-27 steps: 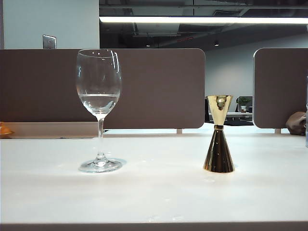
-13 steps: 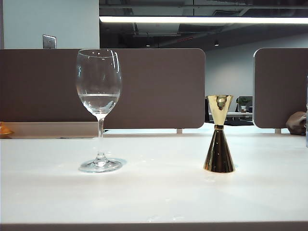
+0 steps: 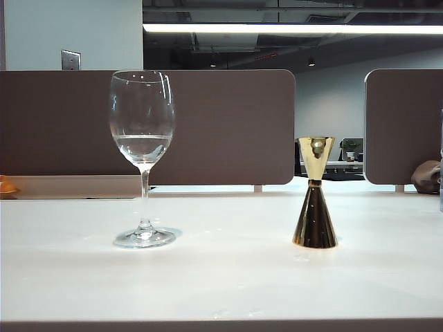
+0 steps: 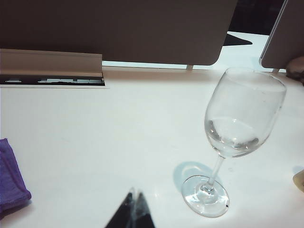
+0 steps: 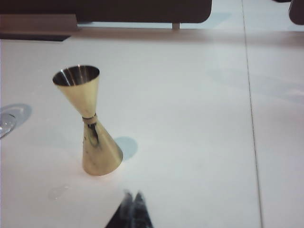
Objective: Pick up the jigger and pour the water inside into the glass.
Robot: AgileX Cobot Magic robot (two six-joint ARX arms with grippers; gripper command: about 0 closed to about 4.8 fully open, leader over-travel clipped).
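Note:
The gold jigger [image 3: 315,194] stands upright on the white table, its small cone up; it also shows in the right wrist view as the jigger [image 5: 88,121]. The glass [image 3: 142,155] stands upright to its left and holds a little water [image 3: 142,146]. The left wrist view shows the glass [image 4: 232,137] with water [image 4: 232,135] low in the bowl. My left gripper [image 4: 134,194] is shut and empty, short of the glass's foot. My right gripper [image 5: 133,195] is shut and empty, apart from the jigger's base. Neither gripper shows in the exterior view.
Brown partition panels [image 3: 228,128] stand along the table's far edge. A purple cloth [image 4: 10,178] lies on the table away from the glass. A small wet spot [image 5: 58,191] marks the table near the jigger. A brown object [image 3: 426,176] sits at the far right.

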